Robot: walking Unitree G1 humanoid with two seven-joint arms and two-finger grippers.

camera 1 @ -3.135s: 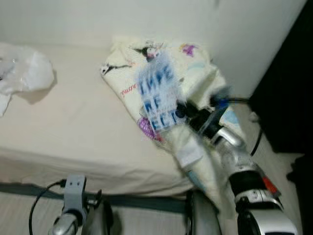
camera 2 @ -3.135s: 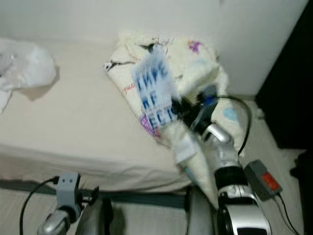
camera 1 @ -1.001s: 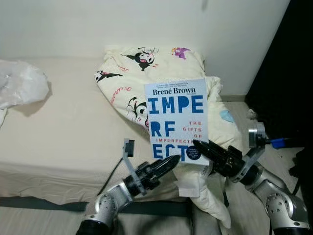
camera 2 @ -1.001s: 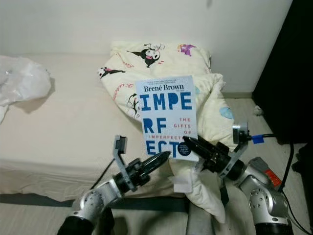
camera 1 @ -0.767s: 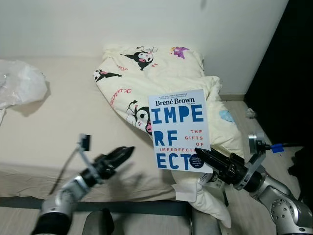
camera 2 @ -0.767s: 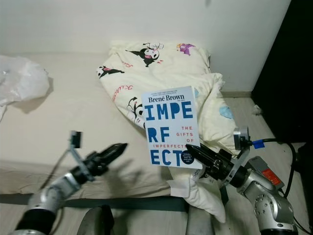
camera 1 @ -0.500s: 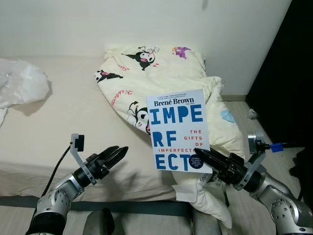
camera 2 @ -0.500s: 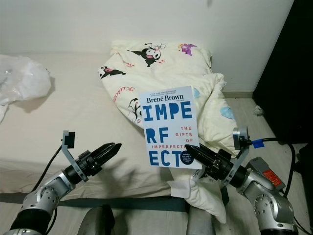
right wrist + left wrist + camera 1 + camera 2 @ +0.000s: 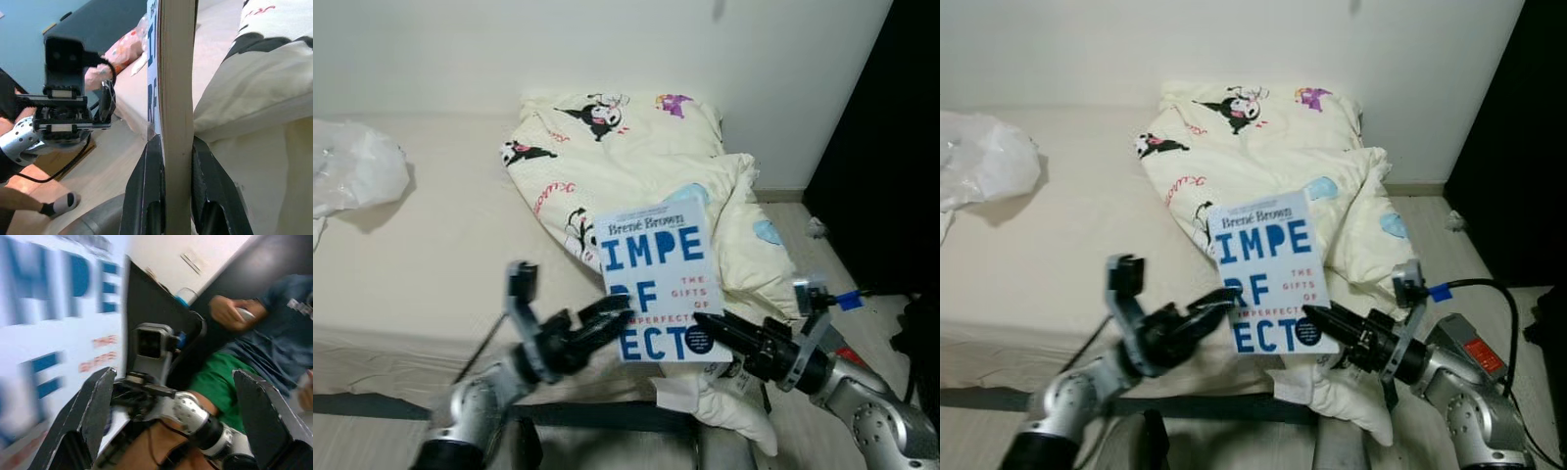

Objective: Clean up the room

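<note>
A white book (image 9: 654, 276) with big blue letters stands upright in front of the bed. My right gripper (image 9: 707, 329) is shut on its lower right corner. The right wrist view looks along the book's page edge (image 9: 176, 88), clamped between both black fingers (image 9: 153, 196). My left gripper (image 9: 610, 319) is open, with its fingertips at the book's lower left edge. In the left wrist view its fingers (image 9: 95, 411) stand wide apart, the book cover (image 9: 49, 308) lies to one side, and my right arm (image 9: 188, 413) is ahead.
A cream duvet (image 9: 626, 147) with cartoon prints is heaped on the bare mattress (image 9: 421, 255) and spills over its end. A white plastic bag (image 9: 352, 166) lies far left. A dark wardrobe (image 9: 891, 147) stands right. A person in green shorts (image 9: 220, 387) sits nearby.
My left gripper has swung right and up to the book's lower left edge. The book has tilted and sunk a little in the right gripper.
</note>
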